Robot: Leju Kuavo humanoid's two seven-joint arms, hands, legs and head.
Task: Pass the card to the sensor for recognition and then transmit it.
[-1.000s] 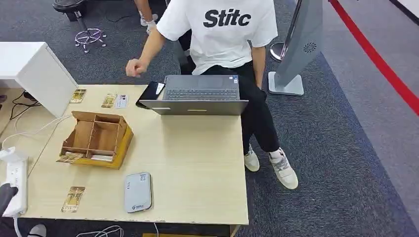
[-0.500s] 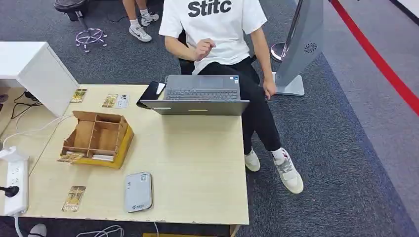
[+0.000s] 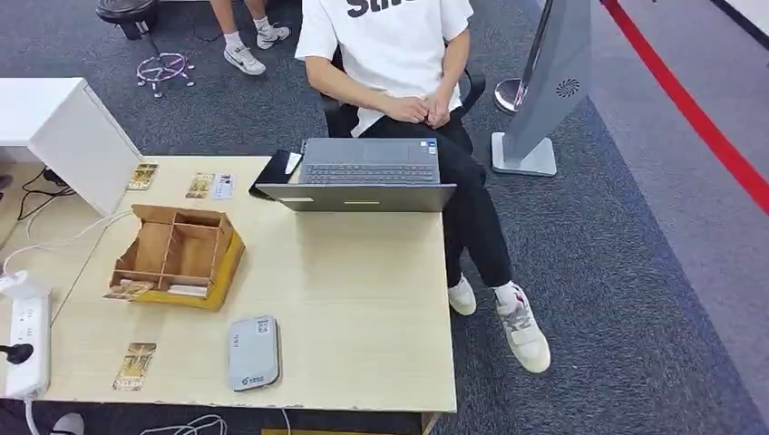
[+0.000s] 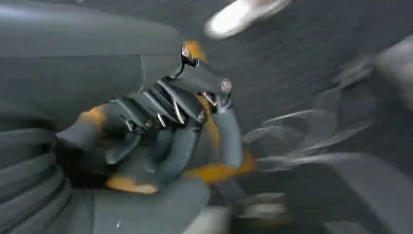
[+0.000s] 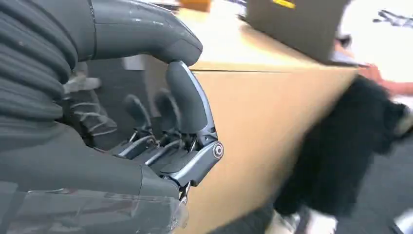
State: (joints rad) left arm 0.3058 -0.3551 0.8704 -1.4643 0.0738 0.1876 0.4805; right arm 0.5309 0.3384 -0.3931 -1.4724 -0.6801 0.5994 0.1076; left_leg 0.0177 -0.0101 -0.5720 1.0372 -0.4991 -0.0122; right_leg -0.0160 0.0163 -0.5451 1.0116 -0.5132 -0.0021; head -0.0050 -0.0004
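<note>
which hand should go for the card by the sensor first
Probably the left. The card lies at the table's near left corner, just left of the grey sensor. Both the left hand and right hand are empty, the left below the table, the right beside its edge.

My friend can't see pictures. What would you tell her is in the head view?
A light wooden table holds a grey card reader near its front edge, a card to its left, a wooden divided box and an open laptop. A person in a white T-shirt sits behind the laptop, hands together.

The person (image 3: 399, 54) has drawn the arm back from the table (image 3: 363, 299), hands now clasped.
</note>
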